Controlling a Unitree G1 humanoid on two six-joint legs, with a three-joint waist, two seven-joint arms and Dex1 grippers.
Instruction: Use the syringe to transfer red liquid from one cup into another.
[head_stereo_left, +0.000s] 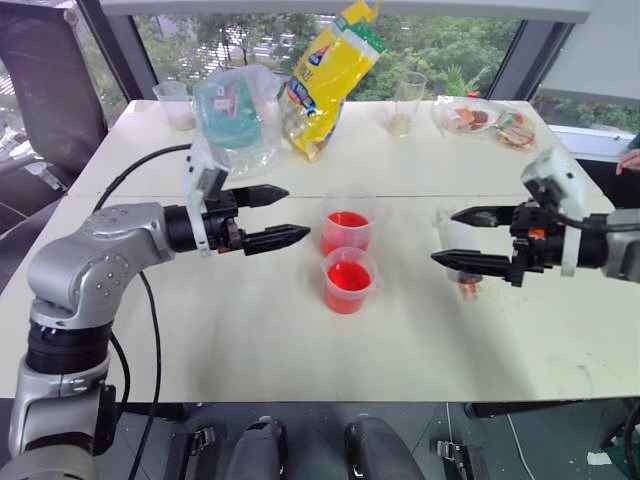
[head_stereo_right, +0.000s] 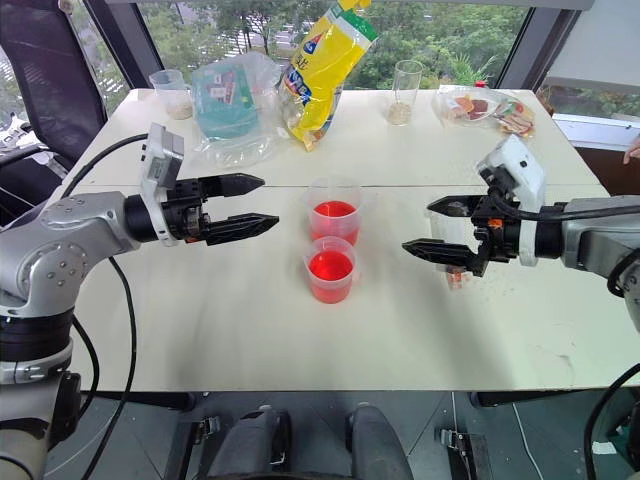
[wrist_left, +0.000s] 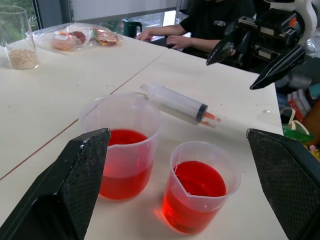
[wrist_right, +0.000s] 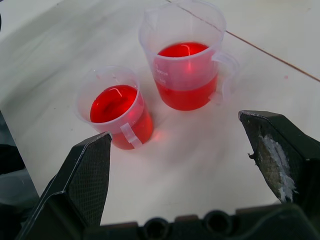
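Daylight is coming through wide windows (head_stereo_left: 450, 45) showing green trees, beyond the grippers; dark frames (head_stereo_left: 115, 45) are dividing the glass. A white table (head_stereo_left: 250, 370) is spreading beneath them, over dark floor (head_stereo_left: 540, 440)

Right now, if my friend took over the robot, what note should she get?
Left gripper: open, holding nothing, level, left of the cups.
Right gripper: open, holding nothing, above the syringe.
Syringe: lying flat on the table, right of the cups, orange tip toward the robot.
Far cup and near cup: upright at the table's middle, both holding red liquid.
Done: nothing can be told from here.
Left: pick up the syringe, draw from one cup, empty it into the other.
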